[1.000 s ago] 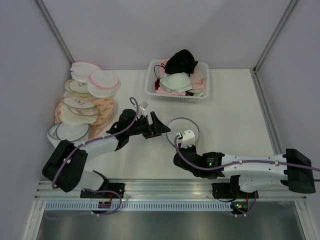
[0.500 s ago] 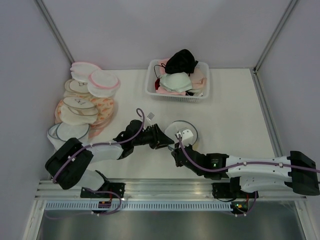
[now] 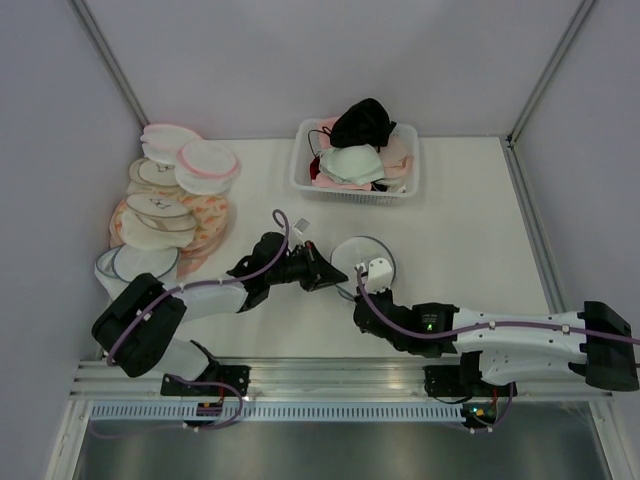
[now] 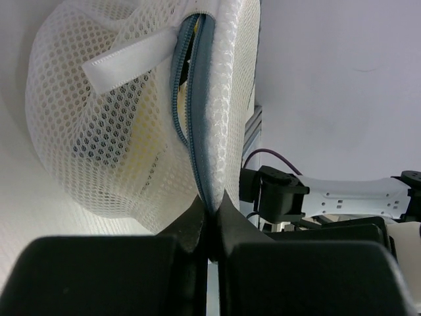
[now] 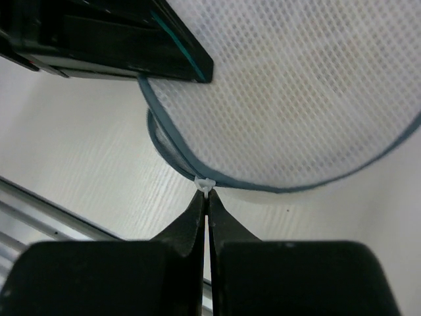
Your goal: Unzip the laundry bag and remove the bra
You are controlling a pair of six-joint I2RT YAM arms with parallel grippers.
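Observation:
The laundry bag [image 3: 362, 258] stands bulging at mid-table, round white mesh with a dark blue-grey zipper rim [image 4: 195, 112]. My left gripper [image 3: 333, 281] comes in from the left and is shut on the bag's near-left edge [image 4: 209, 209], pinching mesh and zipper tape. From the near side, my right gripper [image 3: 360, 293] is shut on the small white zipper pull [image 5: 206, 185] at the rim. The bra shows only as a faint yellow patch [image 4: 141, 128] through the mesh. A white fabric loop [image 4: 128, 59] is sewn on beside the zipper.
At the back stands a white basket [image 3: 400, 192] with black, pale and pink bras. Round mesh bags with pink rims and orange patterns are piled at the left [image 3: 170, 205]. An aluminium rail [image 3: 330, 378] runs along the near edge. Grey walls close in three sides.
My left gripper, open a second ago, has moved right and down to the bag's edge and shut on it. The right gripper stayed shut on the pull, shifting slightly.

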